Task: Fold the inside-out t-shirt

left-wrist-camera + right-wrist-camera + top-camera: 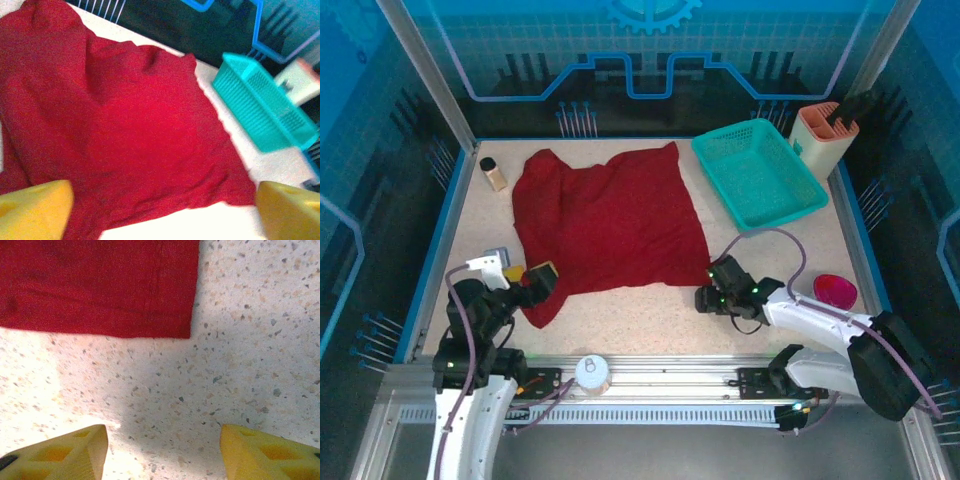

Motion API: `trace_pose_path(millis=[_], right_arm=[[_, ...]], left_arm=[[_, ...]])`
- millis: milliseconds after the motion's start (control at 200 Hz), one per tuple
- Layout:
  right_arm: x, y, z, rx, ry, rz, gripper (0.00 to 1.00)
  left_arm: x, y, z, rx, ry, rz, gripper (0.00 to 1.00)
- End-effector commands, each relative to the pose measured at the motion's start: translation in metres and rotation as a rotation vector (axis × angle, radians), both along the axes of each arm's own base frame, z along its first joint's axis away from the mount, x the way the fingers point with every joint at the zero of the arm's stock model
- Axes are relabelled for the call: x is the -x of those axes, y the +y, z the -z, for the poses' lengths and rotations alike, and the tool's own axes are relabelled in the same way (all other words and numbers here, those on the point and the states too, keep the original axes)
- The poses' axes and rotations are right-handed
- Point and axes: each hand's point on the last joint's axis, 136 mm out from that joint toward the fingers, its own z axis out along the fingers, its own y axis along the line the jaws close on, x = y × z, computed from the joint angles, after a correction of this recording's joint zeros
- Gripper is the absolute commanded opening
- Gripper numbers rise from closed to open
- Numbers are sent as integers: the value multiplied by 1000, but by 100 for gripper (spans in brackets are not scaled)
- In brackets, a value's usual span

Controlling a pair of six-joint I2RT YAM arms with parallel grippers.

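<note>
The inside-out t-shirt point(610, 225) lies spread and somewhat rumpled over the left and middle of the speckled worktop point(650, 320), its dark red cloth reaching from near the far edge down to a narrow flap at the near left. The teal basket point(760, 170) sits just beside the shirt's far right corner, apart from the cloth, and behind the basket stands a peach holder point(825, 135) with dark tools in it. A small bottle point(493, 173) with a dark cap stands near the shirt's far left corner. The left hand point(528, 276) is at the near-left flap, its yellow fingers point(35, 212) spread wide with nothing clamped between them. From the left wrist the cloth runs right up to them and between them (whether a finger actually touches it I cannot tell). The right hand point(705, 298) is low over bare worktop near the shirt's near right corner, its fingers likewise apart and holding nothing. From the right wrist the hem's corner lies ahead of the fingertips, clear of them, with speckled surface in between. A pink object point(835, 290) rests on the worktop on the far side of the right forearm, and a round tin point(592, 372) sits on the metal rail point(680, 375) between the two arm bases.
</note>
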Motion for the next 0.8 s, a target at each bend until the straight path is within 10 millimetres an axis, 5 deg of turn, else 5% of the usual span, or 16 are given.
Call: trace_pose_path(millis=[0,125,190,355,480,796], right_arm=[[-24,12,-38,-154,21,27,64],[-69,-2,-63,-152,-56,39,64],[-94,-7,-72,-109,-106,17,64],[-136,-2,-74,5,-158,-106,59],[-141,-7,-55,58,-92,-120,53],[-134,-9,-27,-48,-48,-66,54]], left_arm=[[-1,5,5,229,151,-120,99],[-1,-14,54,336,450,-85,99],[6,-7,81,355,568,-168,99],[25,6,110,352,666,-295,86],[34,13,134,348,753,-371,84],[22,20,159,259,780,-374,72]])
